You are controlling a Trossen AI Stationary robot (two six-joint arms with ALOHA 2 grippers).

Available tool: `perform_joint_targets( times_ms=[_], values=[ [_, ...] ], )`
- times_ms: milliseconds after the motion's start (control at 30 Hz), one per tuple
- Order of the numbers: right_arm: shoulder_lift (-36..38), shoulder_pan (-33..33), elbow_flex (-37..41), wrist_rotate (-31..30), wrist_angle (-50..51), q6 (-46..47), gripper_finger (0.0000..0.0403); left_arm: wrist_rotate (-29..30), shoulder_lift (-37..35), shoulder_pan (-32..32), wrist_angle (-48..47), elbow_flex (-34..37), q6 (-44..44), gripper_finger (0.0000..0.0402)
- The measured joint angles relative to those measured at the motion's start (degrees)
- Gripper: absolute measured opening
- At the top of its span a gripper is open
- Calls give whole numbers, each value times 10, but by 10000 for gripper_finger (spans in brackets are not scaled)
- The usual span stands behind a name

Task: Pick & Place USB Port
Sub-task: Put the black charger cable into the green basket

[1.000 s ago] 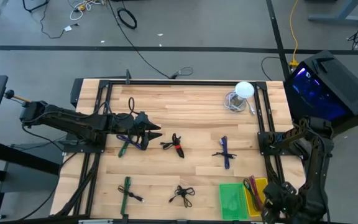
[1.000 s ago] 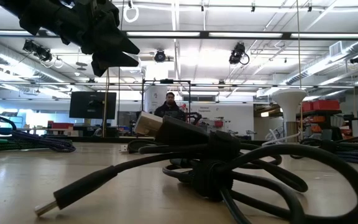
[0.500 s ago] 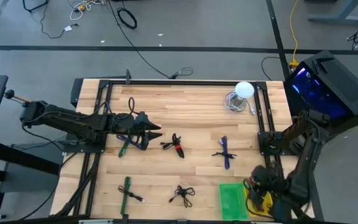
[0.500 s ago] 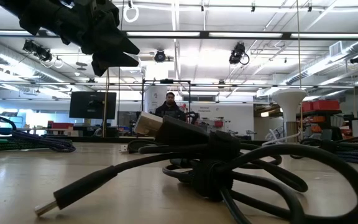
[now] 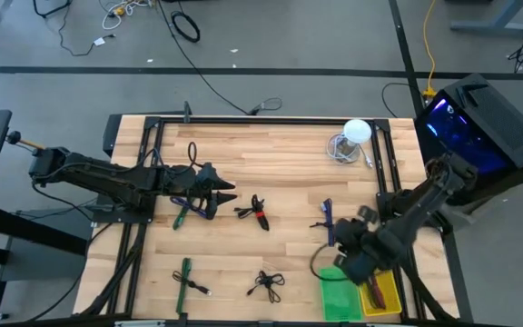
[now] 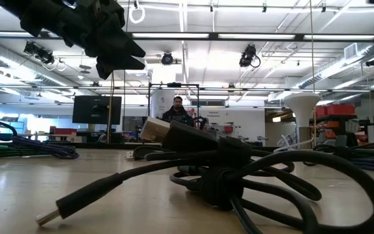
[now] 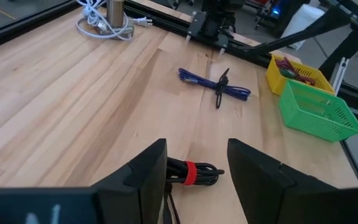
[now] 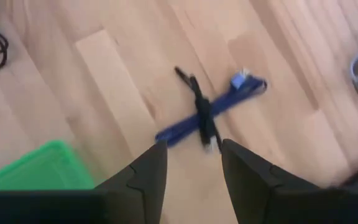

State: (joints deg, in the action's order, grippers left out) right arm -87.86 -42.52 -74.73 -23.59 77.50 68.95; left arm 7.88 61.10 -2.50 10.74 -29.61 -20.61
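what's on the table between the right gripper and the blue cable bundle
Nothing: bare wood separates the open right gripper from the blue cable bundle, as the right wrist view shows.

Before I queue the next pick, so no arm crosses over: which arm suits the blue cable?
Right. Its pincer hovers open just beside the blue cable; the left pincer sits farther off, nearer the red-banded cable.

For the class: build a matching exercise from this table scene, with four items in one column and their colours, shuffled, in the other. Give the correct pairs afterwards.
Items:
1. bundled cable near the right gripper
2. mesh basket
3. bin beside the basket
4. band on the black cable

Colours:
A. yellow
B. red
C. blue
D. green

Pairs: 1-C, 2-D, 3-A, 4-B
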Motion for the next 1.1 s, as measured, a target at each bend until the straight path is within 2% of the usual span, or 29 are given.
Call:
perform_joint_targets(
  times_ms=[167,433,567,800,967,1100],
  values=[
    [0,70,32,18,-47,-96,153,0,0,0,-3,0,9,177],
    [0,154,154,77,-133,-169,153,-2,0,0,-18,0,9,177],
    [0,173,200,86,-173,-179,153,-2,0,0,-19,0,9,177],
    [0,193,252,157,-289,-218,153,-2,0,0,-19,0,15,177],
    [0,199,267,152,-310,-236,153,-2,0,0,-19,0,20,177],
    [0,201,272,121,-333,-259,153,-2,0,0,-19,0,22,177]
  ],
)
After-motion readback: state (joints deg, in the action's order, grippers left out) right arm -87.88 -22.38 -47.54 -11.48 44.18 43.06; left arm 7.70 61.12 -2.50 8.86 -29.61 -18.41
